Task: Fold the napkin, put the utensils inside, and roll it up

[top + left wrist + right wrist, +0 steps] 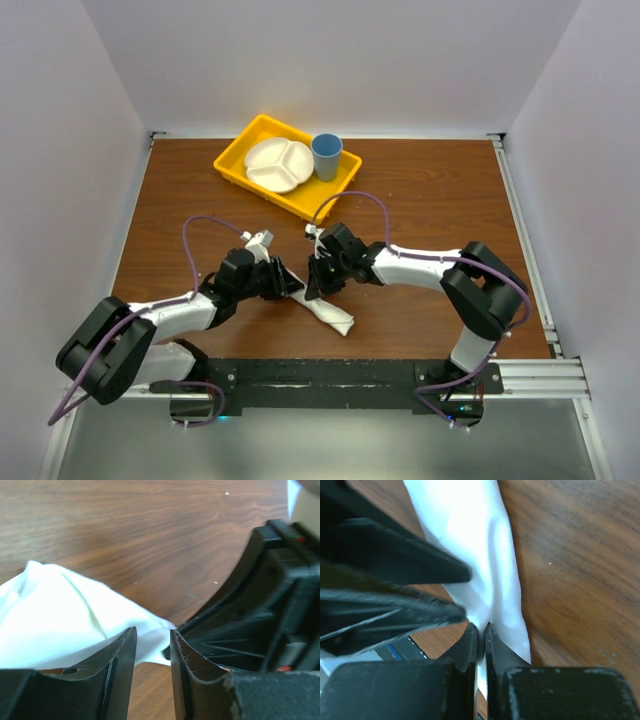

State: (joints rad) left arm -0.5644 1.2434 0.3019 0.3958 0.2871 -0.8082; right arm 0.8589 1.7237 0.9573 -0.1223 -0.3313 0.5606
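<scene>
Two fingertips of the right gripper (pixel 481 629) are pressed together on a pinched fold of the napkin (pixel 480 545) — a bunched white strip on the brown table (pixel 420 200), lower centre of the top view. The left gripper (pixel 152 636) crowds in beside it, fingers narrowly apart at the cloth's corner; the right gripper's black body blocks the right side of the left wrist view. At upper centre, well apart, a yellow tray (pixel 232 160) holds a white divided plate (pixel 275 165) and a blue cup (pixel 326 157).

Left hand (pixel 289 285) and right hand (pixel 314 288) meet over napkin (pixel 336 318).
</scene>
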